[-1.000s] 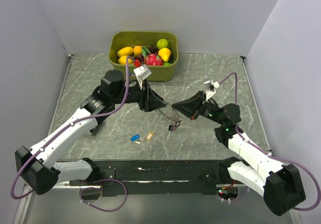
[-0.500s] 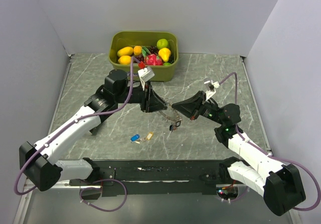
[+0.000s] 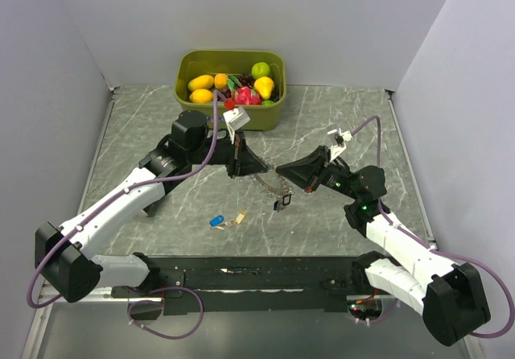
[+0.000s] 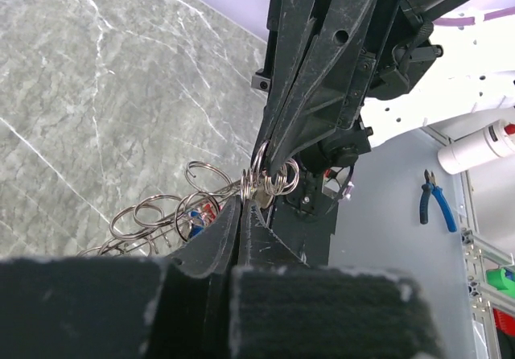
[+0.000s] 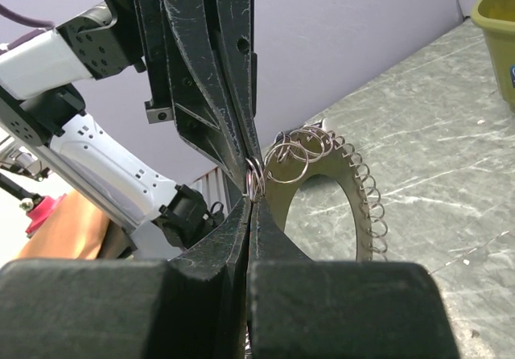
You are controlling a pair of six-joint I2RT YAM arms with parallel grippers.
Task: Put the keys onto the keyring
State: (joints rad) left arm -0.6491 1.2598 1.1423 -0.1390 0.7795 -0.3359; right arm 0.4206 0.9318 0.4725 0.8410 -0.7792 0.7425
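Left of the left pincer (image 3: 259,175), open table (image 3: 137,134) runs out to its far edge, with plenty of room to swing. Below and left of that pincer's tip lie two keys, a blue key (image 3: 216,221) and a yellow-orange key (image 3: 238,218), just apart. The left pincer is clamped on the one keyring (image 3: 273,188). The right pincer (image 3: 279,171), tip to tip with it, pinches the same chain of rings, which sags beneath them with one dark tag (image 3: 279,206). Behind the left pincer stands one green bin (image 3: 265,119). Right of the right pincer, open table reaches the edge.
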